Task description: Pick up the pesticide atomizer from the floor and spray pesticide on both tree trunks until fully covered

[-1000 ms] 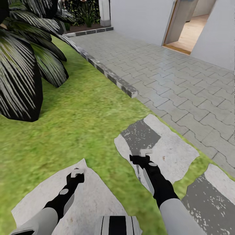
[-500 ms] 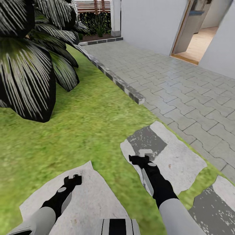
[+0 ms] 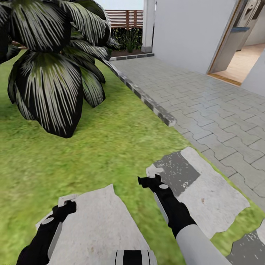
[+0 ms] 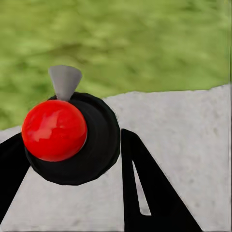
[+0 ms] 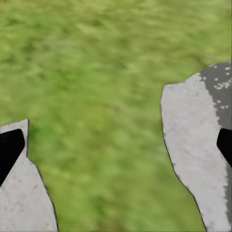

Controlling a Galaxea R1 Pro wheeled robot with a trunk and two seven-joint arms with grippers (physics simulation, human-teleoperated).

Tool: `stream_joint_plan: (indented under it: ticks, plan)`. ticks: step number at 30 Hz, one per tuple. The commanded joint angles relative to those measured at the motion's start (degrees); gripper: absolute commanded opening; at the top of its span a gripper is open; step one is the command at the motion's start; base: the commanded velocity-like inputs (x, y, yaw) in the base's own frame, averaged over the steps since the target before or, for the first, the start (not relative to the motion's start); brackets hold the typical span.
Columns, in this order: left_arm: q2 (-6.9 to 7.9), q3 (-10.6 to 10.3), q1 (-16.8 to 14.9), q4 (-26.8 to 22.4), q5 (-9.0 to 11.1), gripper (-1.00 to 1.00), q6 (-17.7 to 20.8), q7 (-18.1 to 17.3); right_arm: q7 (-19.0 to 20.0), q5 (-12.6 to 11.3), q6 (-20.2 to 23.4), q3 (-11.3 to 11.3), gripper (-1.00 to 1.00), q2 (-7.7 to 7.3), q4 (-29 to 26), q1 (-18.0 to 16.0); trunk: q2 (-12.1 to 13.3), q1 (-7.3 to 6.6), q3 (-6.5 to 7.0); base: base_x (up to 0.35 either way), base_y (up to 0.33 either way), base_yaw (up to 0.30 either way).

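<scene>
My left gripper (image 3: 67, 208) hangs low over a pale stepping stone (image 3: 99, 228) and is shut on the pesticide atomizer (image 4: 72, 140). In the left wrist view the atomizer is a round black body with a red ball and a grey nozzle, held between the two black fingers (image 4: 145, 188). My right gripper (image 3: 147, 181) is open over the grass beside a second stone (image 3: 209, 198); its fingertips stand far apart in the right wrist view (image 5: 116, 145). Green lawn (image 3: 110, 147) lies ahead. The two thick-trunked trees are out of view.
A short dark palm (image 3: 51, 73) spreads over the lawn at the left. A striped kerb (image 3: 147, 99) separates the grass from the grey paving (image 3: 206, 103). Behind stand the white house wall (image 3: 187, 33), an open doorway (image 3: 243, 62) and the slat fence (image 3: 125, 18).
The whole view has shifted: the palm, kerb and stones have slid right and down in the picture, so the camera moved. My left arm sits lower and further left in the picture, still holding the atomizer.
</scene>
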Motion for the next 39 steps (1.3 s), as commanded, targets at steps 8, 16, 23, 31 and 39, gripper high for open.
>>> stream_joint_plan:
  ticks: [8, 16, 23, 31, 39]
  plan:
    - [-0.08, 2.6, 3.9, -6.5, 0.9, -1.0, 5.7, -1.7, 0.0, 0.3, 0.4, 0.3, 1.0, 0.06, 0.0, 0.0, 0.9, -0.6, 2.33, 0.0, 0.0, 0.03]
    - [-0.16, 3.1, 4.1, -6.8, 0.9, -1.0, 6.0, -1.7, 0.1, 0.3, 0.4, 0.4, 1.0, 0.06, 0.0, 0.0, 4.1, -2.36, 4.35, 0.0, 0.0, 0.001]
    - [-0.27, 3.0, 4.1, -6.8, 0.9, -1.0, 6.1, -1.7, 0.2, 0.3, 0.2, 0.8, 1.0, 0.0, 0.0, 0.0, 6.9, -3.89, 5.64, 0.0, 0.0, 0.0]
    - [-0.31, 3.0, 4.1, -6.8, 0.9, -1.0, 6.2, -1.7, -0.1, 0.3, 0.2, 5.2, 1.0, 0.06, -0.5, 0.1, 10.1, -5.65, 7.23, 0.0, 0.0, 0.066]
    - [-0.56, 2.6, 4.1, -6.7, 0.7, -1.0, 6.2, -1.7, -0.1, 0.3, 0.2, 5.4, 1.0, 0.06, -0.5, 0.1, 13.3, -7.41, 9.09, 0.0, 0.0, 0.215]
